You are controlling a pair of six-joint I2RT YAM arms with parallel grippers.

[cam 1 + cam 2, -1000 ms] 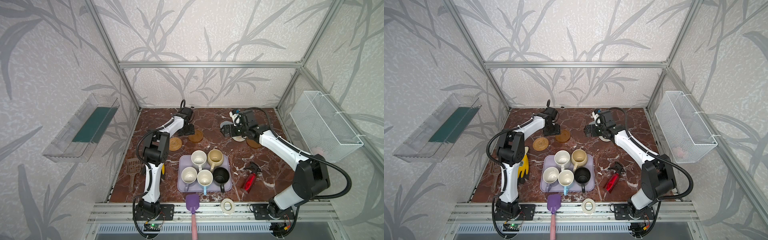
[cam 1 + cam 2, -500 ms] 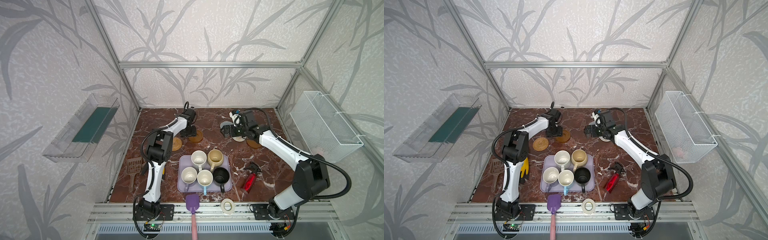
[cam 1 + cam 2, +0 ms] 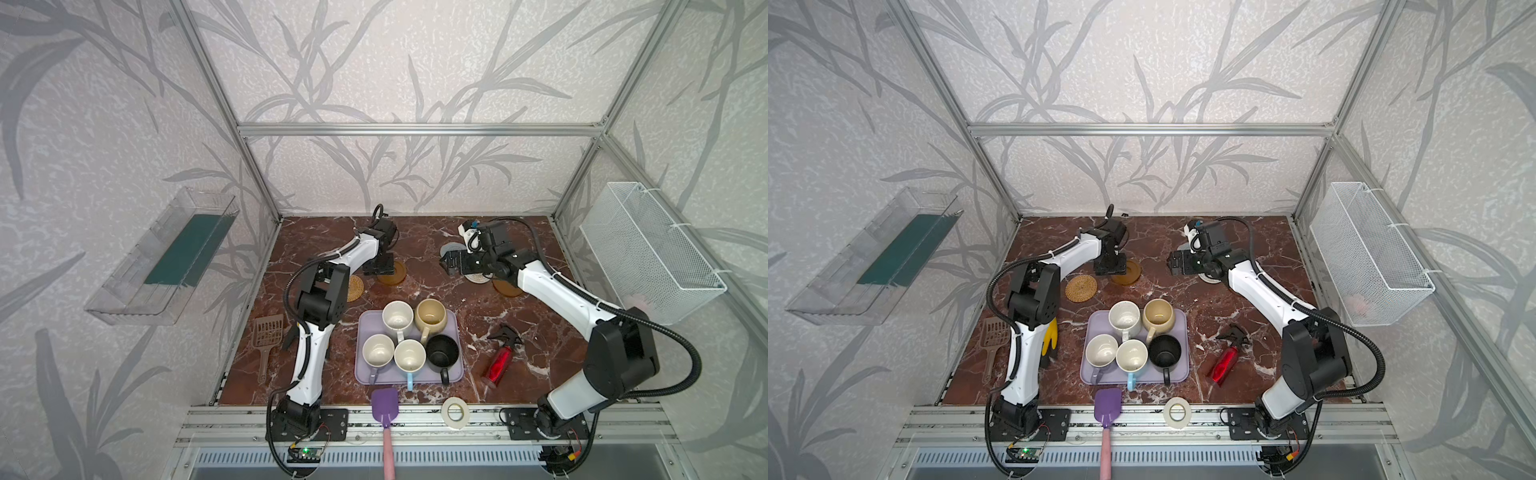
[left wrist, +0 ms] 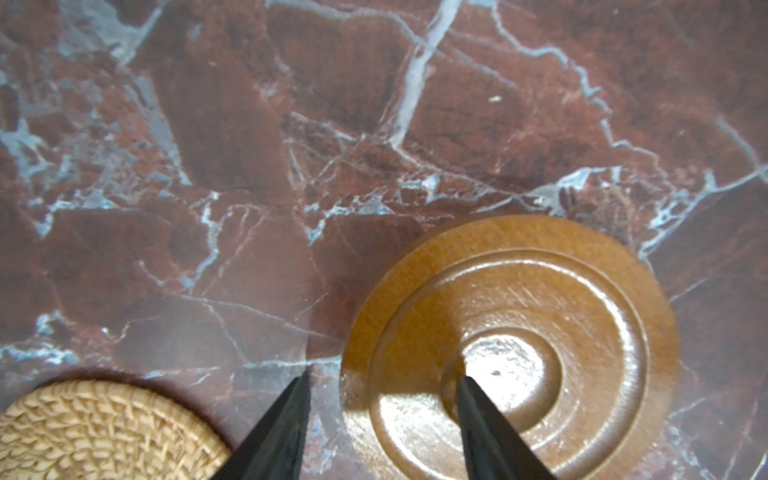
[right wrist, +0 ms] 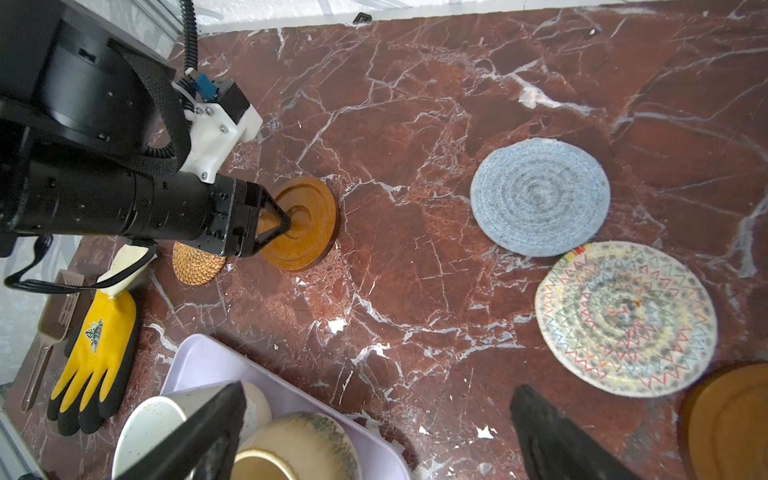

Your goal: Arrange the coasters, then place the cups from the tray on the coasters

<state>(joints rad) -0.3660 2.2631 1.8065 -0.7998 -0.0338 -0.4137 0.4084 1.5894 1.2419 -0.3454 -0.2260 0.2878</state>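
Marble top, both top views: left gripper (image 3: pixel 384 270) edged further onto amber coaster (image 3: pixel 397 277), coaster itself unmoved beside rattan coaster (image 3: pixel 1081 288), cups (image 3: pixel 398 318) all on tray (image 3: pixel 365 327). Left wrist: jaws half apart and narrowing, one on coaster centre, other just off its rim; pinch likely starting, arranging unfinished. Right wrist: right gripper (image 5: pixel 379 386) wide, empty, near rope coasters (image 5: pixel 540 195).

Red marble tabletop (image 3: pixel 419 257), lilac tray (image 3: pixel 367 332), five coasters (image 5: pixel 539 196), glove (image 5: pixel 99 345), spray bottle (image 3: pixel 498 361), scoop (image 3: pixel 268 332)

Five cups (image 3: pixel 398 318) were found set in the tray (image 3: pixel 390 377) at the bench (image 3: pixel 415 241) front; the coasters (image 3: pixel 397 277) were laid behind it.
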